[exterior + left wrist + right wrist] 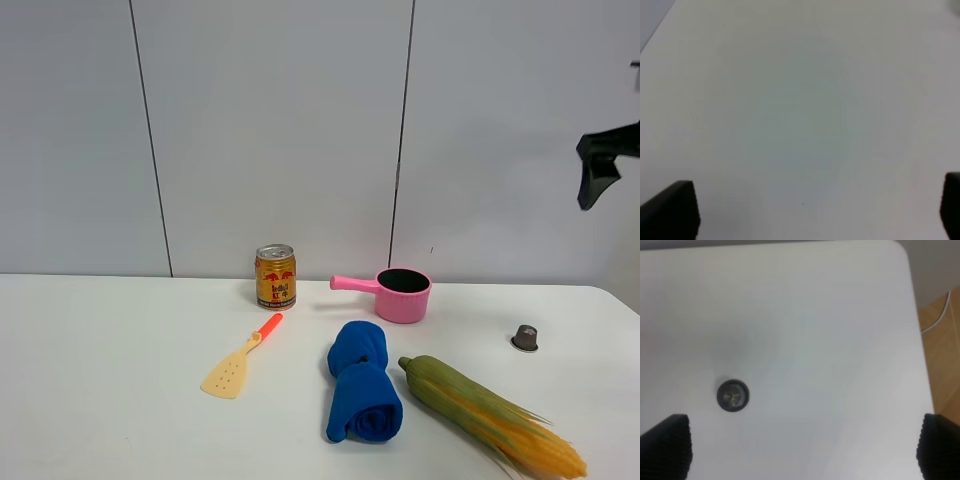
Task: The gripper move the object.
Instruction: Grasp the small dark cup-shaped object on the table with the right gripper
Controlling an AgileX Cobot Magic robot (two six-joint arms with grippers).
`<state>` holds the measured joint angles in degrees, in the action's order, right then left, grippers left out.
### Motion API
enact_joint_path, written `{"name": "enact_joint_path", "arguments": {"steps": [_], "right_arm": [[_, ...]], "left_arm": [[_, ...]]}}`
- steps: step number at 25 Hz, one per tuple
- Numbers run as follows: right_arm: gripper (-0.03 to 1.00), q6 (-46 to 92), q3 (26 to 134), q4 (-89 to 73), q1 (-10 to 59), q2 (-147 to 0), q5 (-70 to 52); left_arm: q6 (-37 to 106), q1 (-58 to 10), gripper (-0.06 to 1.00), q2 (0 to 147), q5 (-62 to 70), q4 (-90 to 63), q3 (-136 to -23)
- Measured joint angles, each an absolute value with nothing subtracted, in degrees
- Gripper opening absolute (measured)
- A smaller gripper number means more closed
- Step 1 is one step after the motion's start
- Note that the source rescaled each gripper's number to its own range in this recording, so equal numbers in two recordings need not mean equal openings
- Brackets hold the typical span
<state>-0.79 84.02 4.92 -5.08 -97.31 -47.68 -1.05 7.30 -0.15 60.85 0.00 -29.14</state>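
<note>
The object, a tiny dark grey-brown capsule [525,338], stands on the white table [120,340] near its right side. From above, in the right wrist view, it is a dark round rim [733,395]. My right gripper [598,165] hangs high above the table's right end, well above the capsule. In its own view the right gripper [802,447] is open and empty, with the capsule off towards one fingertip [667,445]. My left gripper [810,210] is open and empty over bare table; it is out of the exterior view.
A gold can [275,276] and a pink pot [400,293] stand at the back middle. A yellow spatula [238,364], a rolled blue cloth [361,393] and a corn cob [490,413] lie in front. The table's right edge [920,340] borders wooden floor.
</note>
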Motion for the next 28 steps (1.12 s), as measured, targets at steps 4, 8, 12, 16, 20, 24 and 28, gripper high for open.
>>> {"name": "enact_joint_path", "arguments": {"steps": [4, 8, 12, 16, 20, 24, 28], "right_arm": [[0.85, -0.8, 84.1, 3.3, -5.1, -105.3, -43.6], [0.80, 0.8, 84.1, 0.3, -5.1, -111.5, -38.7], [0.78, 5.5, 84.1, -2.6, -4.3, -115.6, -34.5], [0.77, 11.1, 84.1, -3.7, 0.2, -118.5, -33.1], [0.77, 12.1, 84.1, -3.7, 3.1, -120.4, -32.9], [0.76, 12.1, 84.1, -3.9, 3.3, -121.1, -33.7], [0.76, 11.5, 84.1, -2.8, 3.3, -121.1, -34.6]], "left_arm": [[-1.1, 7.3, 1.00, -0.1, 60.9, 0.0, -29.1], [-1.1, 7.3, 1.00, -0.1, 60.9, 0.0, -29.1], [-1.1, 7.3, 1.00, -0.1, 60.9, 0.0, -29.1], [-1.1, 7.3, 1.00, -0.1, 60.9, 0.0, -29.1], [-1.1, 7.3, 1.00, -0.1, 60.9, 0.0, -29.1], [-1.1, 7.3, 1.00, -0.1, 60.9, 0.0, -29.1], [-1.1, 7.3, 1.00, -0.1, 60.9, 0.0, -29.1]]}}
